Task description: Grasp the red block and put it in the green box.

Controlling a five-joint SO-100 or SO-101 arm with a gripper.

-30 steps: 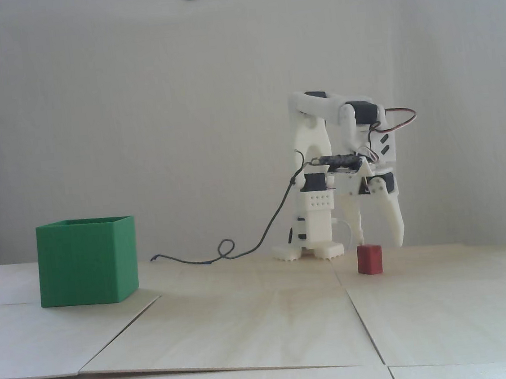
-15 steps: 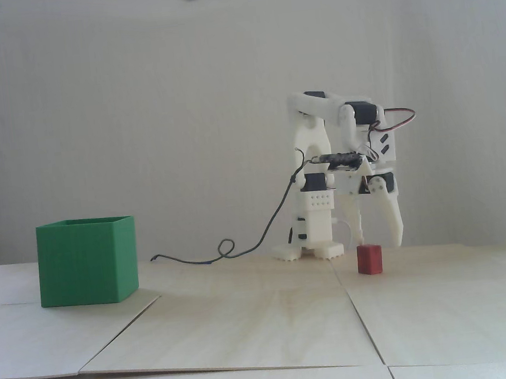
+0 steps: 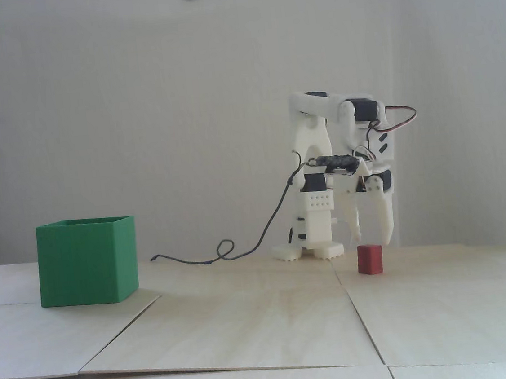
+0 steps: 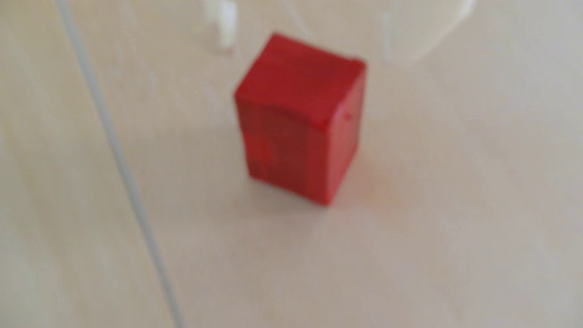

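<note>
The red block (image 3: 370, 259) stands upright on the pale wooden table, right of centre in the fixed view. My white gripper (image 3: 372, 240) hangs just above and behind it. It is open, its fingertips spread about a block's width, and holds nothing. In the blurred wrist view the red block (image 4: 299, 116) fills the upper middle. The gripper (image 4: 315, 30) enters from the top edge, one fingertip on each side of the block's far end, neither touching it. The green box (image 3: 87, 268) sits far to the left with its top open.
The arm's base (image 3: 309, 251) stands just left of and behind the block. A black cable (image 3: 241, 251) trails from the arm across the table toward the box. Seams between the wooden panels (image 3: 362, 322) run across the surface. Round green and red dots mark the wall.
The gripper has shifted slightly to the left and its fingers have drawn a little closer together. The block and the box have not moved.
</note>
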